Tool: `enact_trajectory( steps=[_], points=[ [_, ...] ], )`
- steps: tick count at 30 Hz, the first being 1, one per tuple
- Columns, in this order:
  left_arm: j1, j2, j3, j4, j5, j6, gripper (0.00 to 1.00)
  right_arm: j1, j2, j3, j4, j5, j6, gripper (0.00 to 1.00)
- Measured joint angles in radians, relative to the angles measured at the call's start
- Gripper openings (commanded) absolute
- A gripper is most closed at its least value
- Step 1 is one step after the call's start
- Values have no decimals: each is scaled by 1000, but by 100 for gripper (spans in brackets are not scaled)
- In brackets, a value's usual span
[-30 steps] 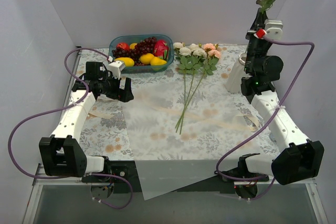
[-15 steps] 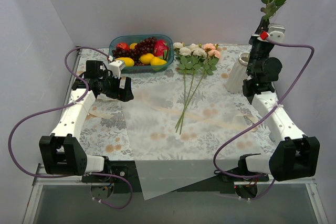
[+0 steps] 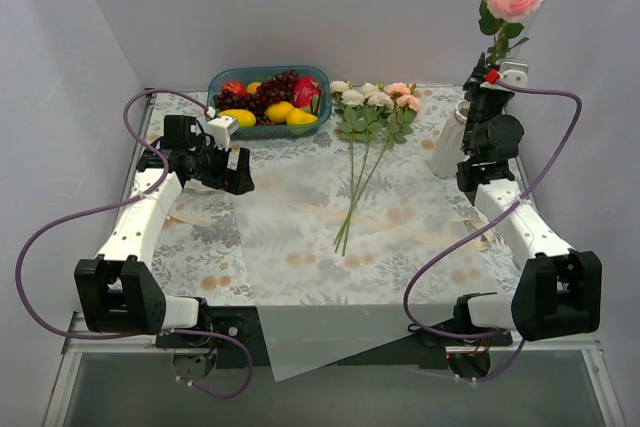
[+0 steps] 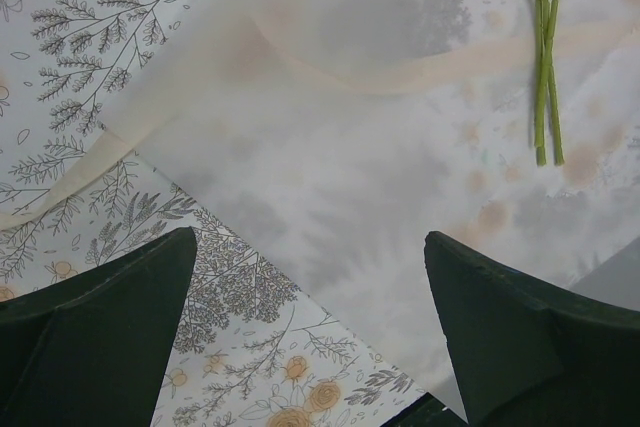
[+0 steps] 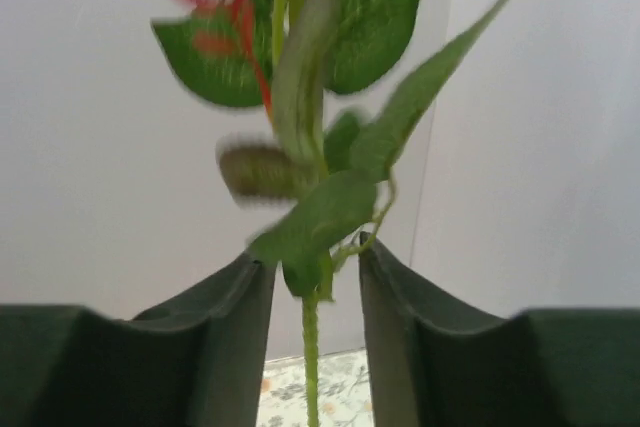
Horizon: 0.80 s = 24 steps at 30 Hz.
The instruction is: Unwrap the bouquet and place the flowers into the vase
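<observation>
Blue bowl at back of table, left of centre. Holds dark grapes, yellow lemons, red fruit. Floral-print tablecloth underneath. Plain pale walls.

light: bright, even, soft shadows | right wrist: leaves motion-blurred | left wrist: sharp

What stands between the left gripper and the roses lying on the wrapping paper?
Nothing visible does. The left gripper hangs open over the left part of the flat wrapping paper. Only bare paper and a flat strip of ribbon lie between it and the roses, whose stems rest at the paper's middle.
</observation>
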State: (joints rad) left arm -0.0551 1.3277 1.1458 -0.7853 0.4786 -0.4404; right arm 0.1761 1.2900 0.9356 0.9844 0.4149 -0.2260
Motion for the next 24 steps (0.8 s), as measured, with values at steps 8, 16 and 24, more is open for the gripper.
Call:
enact_trajectory(
  steps=[8, 16, 24],
  points=[
    [0, -6, 0, -2, -4, 6, 98, 0, 5, 104, -343, 74, 129, 95],
    [0, -41, 0, -3, -11, 15, 98, 19, -140, 159, -689, 52, 304, 98],
    [0, -42, 9, -17, -11, 14, 98, 500, -182, 353, -872, 190, 178, 98]
  ],
)
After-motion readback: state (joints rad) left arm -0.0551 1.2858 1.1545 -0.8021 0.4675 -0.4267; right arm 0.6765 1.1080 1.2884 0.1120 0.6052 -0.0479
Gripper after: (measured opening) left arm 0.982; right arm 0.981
